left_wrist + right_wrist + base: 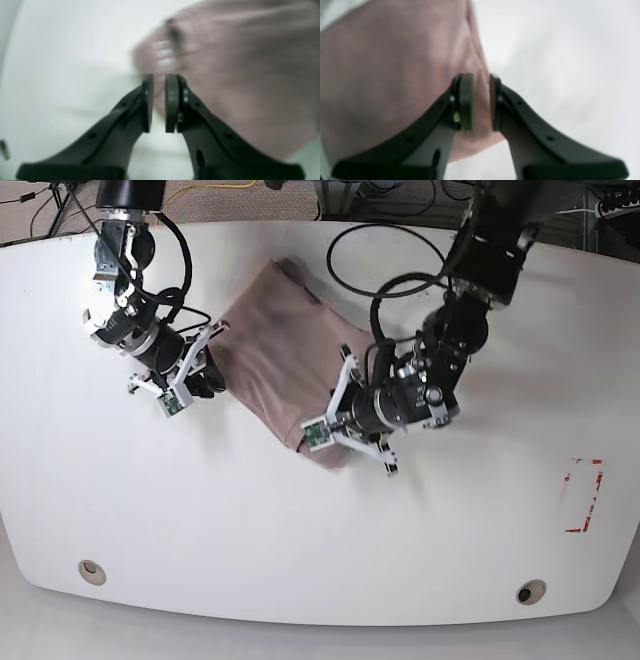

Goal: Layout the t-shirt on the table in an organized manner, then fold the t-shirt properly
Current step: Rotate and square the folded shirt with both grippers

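Both hands, left hand [159, 103] and right hand [480, 102], stand narrow at the t-shirt's [285, 350] edges.

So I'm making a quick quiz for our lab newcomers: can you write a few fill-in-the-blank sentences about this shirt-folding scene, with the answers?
1. The t-shirt lies on a ____ table.
2. The red-and-white tape rectangle sits near the table's ____ edge in the base view.
3. In the right wrist view, the cloth between the right gripper pads is the ____.
4. The number of round grommet holes near the table's front edge is ____.

Missing words: white; right; t-shirt; two
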Robot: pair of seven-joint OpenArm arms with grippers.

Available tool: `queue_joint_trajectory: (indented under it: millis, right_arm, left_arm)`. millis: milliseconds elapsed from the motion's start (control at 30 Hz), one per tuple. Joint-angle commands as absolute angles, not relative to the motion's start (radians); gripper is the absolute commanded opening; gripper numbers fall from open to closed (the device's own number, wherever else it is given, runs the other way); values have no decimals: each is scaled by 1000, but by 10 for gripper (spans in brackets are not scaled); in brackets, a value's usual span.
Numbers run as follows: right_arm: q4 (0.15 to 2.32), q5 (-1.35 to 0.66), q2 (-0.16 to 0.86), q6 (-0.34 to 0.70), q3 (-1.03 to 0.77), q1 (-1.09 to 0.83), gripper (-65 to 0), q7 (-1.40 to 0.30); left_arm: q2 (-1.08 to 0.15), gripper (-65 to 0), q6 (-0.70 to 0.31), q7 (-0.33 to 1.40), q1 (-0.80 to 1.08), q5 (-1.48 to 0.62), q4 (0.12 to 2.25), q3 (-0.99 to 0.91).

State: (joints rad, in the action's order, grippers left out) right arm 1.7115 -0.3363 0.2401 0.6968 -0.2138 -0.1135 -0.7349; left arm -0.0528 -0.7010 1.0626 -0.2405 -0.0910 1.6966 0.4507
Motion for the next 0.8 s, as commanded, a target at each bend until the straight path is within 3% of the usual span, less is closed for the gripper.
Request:
queue_joint_trajectory:
  millis: [0,467,767]
  right_arm:
    - [1672,-317,223,698,-220,-64,-542,-708]
    - [1566,-260,214,698,-220,-84,-542,-650]
    - [1629,-254,174,698,-223,-216,-563,-647]
  left_arm:
    - [-44,-586,-698,1053,-208,-93,1733,447]
    - [-93,-587,-698,1006,-67,-85,1646,387]
    - [-151,-587,-698,891,-188,-42,1420,424]
